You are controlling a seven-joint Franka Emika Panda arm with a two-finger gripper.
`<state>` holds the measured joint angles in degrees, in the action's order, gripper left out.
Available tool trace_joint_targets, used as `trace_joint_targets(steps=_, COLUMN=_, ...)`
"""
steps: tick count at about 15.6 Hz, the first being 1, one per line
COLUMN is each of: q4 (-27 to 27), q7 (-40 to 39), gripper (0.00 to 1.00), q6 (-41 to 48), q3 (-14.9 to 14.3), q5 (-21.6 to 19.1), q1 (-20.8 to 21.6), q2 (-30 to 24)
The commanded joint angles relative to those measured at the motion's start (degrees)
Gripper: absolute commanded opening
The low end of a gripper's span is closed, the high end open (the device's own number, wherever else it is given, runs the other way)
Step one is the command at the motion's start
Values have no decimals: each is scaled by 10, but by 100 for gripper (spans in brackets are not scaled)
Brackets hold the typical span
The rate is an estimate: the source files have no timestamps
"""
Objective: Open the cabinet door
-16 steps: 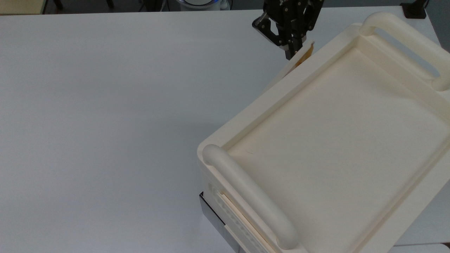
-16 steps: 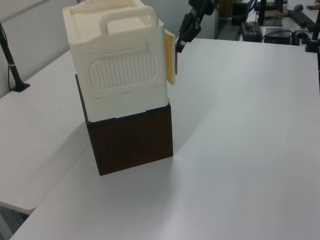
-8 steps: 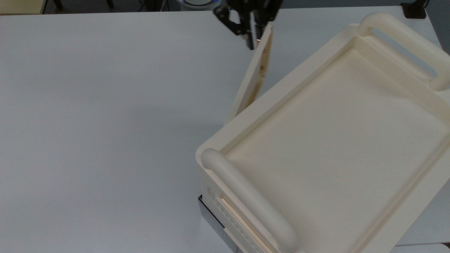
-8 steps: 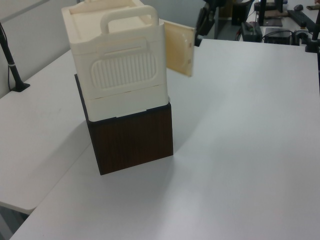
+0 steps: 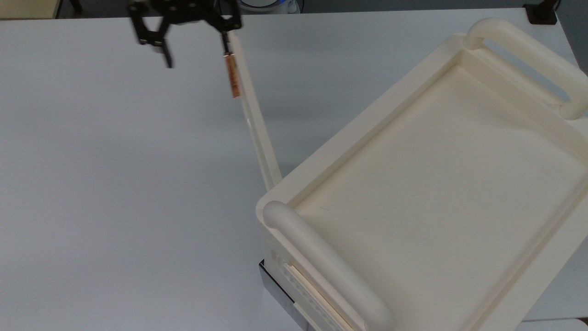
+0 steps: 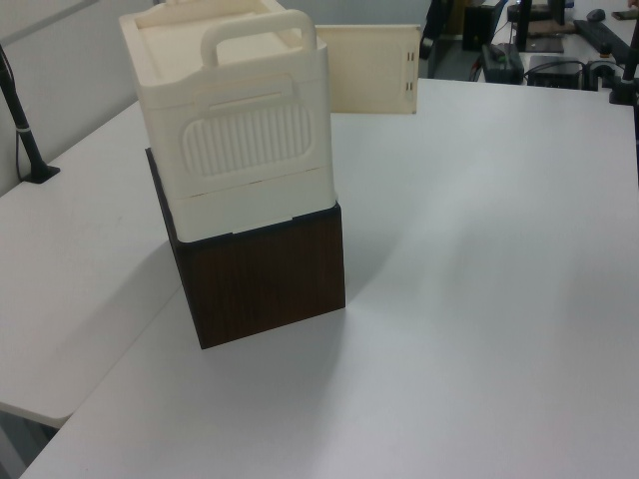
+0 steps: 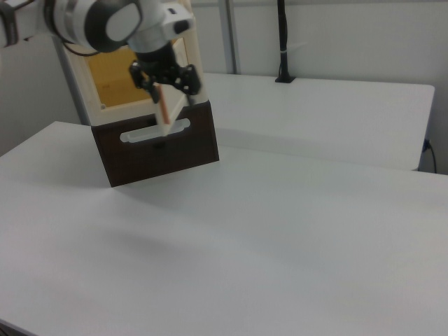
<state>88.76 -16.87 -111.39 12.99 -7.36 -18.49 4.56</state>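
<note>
The cabinet door [image 5: 257, 133] stands wide open. In the top view it is seen edge-on as a thin cream strip that runs from the near corner of the cabinet [image 5: 413, 193], beside one rounded bar handle [image 5: 321, 262], up toward the top view's upper left, well away from the cabinet's side. Its small copper-brown handle [image 5: 232, 76] sits near the far, free end of the door. In the left view the door [image 6: 369, 70] shows its flat inner face, swung out to the left view's right behind the cabinet's upper corner.

The tool [image 5: 195, 48] is black and hangs over the white counter [image 5: 115, 184] at the free end of the door. Its two fingers are spread apart: one finger [image 5: 167, 57] stands free over the counter on the top view's left, and the other finger [image 5: 225, 43] is just at the upper end of the copper-brown handle. Whether this finger touches the handle, one cannot tell. The tool holds nothing between its fingers.

In the right view the tool [image 7: 165, 81] is in front of the cabinet's open side, where an orange-yellow inner wall [image 7: 119, 77] is visible. The copper-brown handle [image 7: 162, 106] and the edge of the door hang below it.

The cream cabinet sits on a dark brown wooden box [image 6: 265, 274], which stands on the counter. The recessed cream top [image 5: 436, 184] of the cabinet faces up, with the second rounded bar handle [image 5: 528, 59] at its far end.
</note>
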Motion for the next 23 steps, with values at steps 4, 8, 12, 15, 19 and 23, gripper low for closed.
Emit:
trace_joint_targets(steps=4, q4=-14, q7=-6, gripper=100, q6=-4, q3=-65, q5=7, q1=-46, q2=-6)
trace_joint_targets(steps=8, q4=-17, q7=-2, gripper=100, q6=28, q3=-80, q5=25, q1=-48, q2=-10)
trace_joint_targets(steps=12, q4=-15, q7=1, gripper=100, q6=113, q3=-80, q5=35, q1=-26, q2=-32)
trace_joint_targets(steps=15, q4=-11, q7=56, gripper=100, q6=157, q3=-91, q5=36, q1=21, q2=-44)
trace_joint_targets(steps=19, q4=4, q7=105, gripper=100, q6=157, q3=-118, q5=43, q1=102, q2=-46)
trace_joint_targets(steps=23, q4=26, q7=105, gripper=100, q6=145, q3=-118, q5=47, q1=150, q2=-43)
